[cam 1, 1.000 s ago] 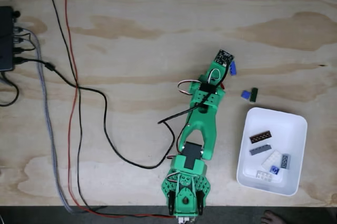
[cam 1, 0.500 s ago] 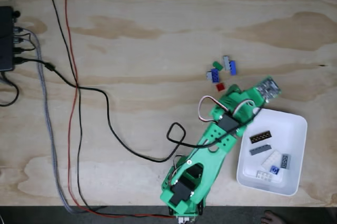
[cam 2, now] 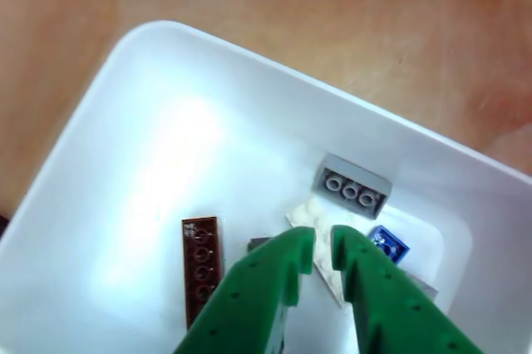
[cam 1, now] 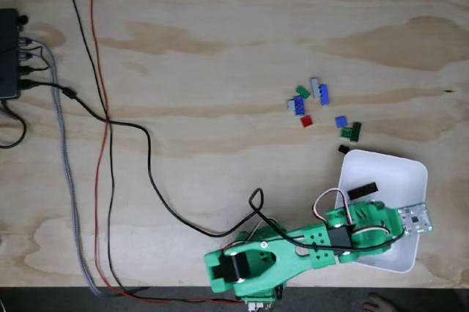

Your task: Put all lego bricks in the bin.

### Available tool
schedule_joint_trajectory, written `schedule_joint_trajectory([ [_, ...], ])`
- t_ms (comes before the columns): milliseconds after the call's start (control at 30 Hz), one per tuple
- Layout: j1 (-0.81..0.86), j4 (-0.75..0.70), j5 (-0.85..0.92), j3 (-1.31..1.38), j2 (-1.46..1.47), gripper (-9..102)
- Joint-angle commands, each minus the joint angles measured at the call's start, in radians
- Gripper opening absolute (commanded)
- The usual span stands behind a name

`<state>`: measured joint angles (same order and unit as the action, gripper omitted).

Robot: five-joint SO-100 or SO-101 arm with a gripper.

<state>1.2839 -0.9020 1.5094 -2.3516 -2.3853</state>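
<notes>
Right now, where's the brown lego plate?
In the other view, the brown plate lies flat on the white bin's floor, left of the green claw, lower left of the grey brick.

Hobby robotics bench, home or small lab. Bare plywood desk (cam 1: 220, 34), grain and knots showing, no covering. Loose black and red cables (cam 1: 102, 118) plus braided grey cable (cam 1: 69, 180) trail down desk's left side from black electronics box (cam 1: 9, 54) at left edge. 3D-printed green arm (cam 1: 293, 250) mounted at desk's near edge. Bare toes (cam 1: 379, 302) on dark floor below near edge.
</notes>
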Motion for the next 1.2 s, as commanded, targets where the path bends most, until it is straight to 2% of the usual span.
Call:
schedule_joint_trajectory([
  [0,0.017,0.046,0.081,-0.038,0.011,3],
  [33,-0.012,0.02,0.074,-0.023,0.038,17],
  [67,-0.064,-0.034,0.038,0.02,0.069,26],
  [167,-0.322,-0.201,-0.235,0.227,0.141,33],
  [233,-0.552,-0.291,-0.344,0.344,0.198,31],
  [300,-0.775,-0.305,-0.433,0.411,0.284,30],
  [367,-0.916,-0.38,-0.489,0.495,0.405,30],
  [433,-0.985,-0.396,-0.525,0.512,0.506,30],
  [633,-0.93,-0.345,-0.614,0.43,0.618,26],
  [933,-0.773,-0.141,-0.442,0.25,0.653,22],
  [1167,-0.853,-0.086,-0.422,0.301,0.749,21],
])
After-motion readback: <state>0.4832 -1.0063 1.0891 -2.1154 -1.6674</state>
